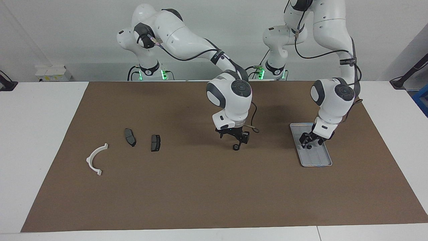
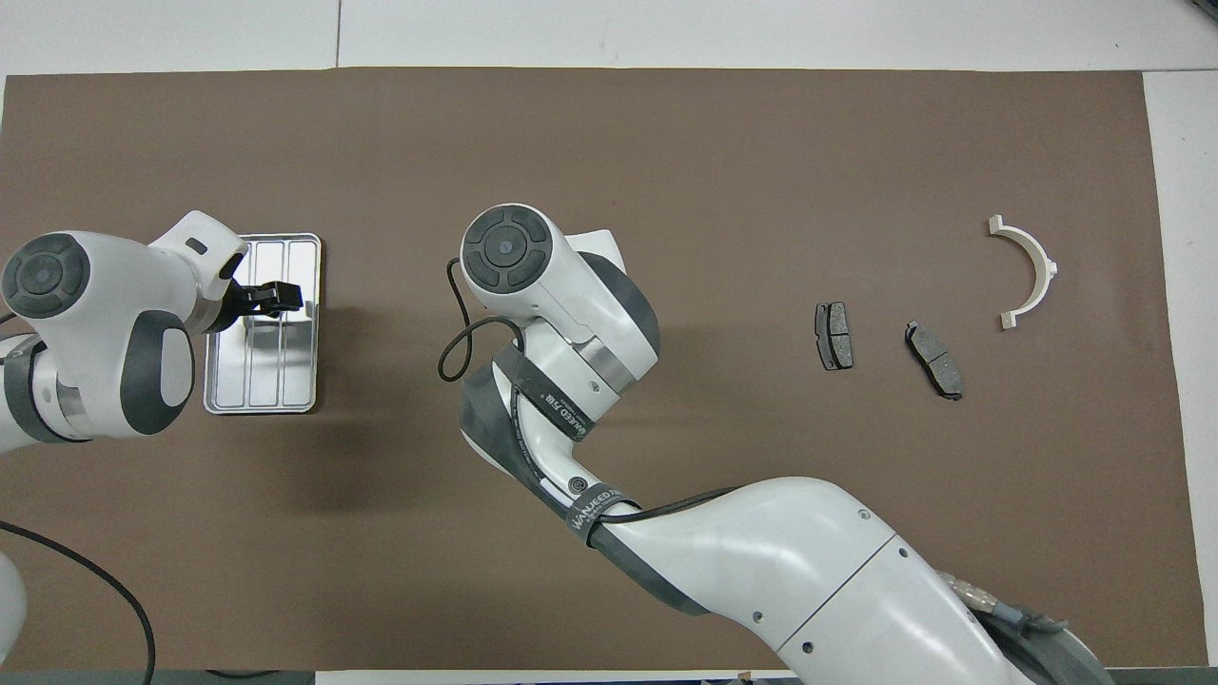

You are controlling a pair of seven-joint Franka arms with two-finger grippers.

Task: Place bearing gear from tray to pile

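While the brown mat (image 1: 200, 187) bears the tray (image 1: 321, 160) toward the left arm's end, the left gripper (image 1: 309, 144) is down in the tray, fingers spread astride a small gear (image 1: 310, 146). The right gripper (image 1: 236, 144) is at a second gear (image 1: 236, 148) mid-mat; its fingers' state I cannot tell.
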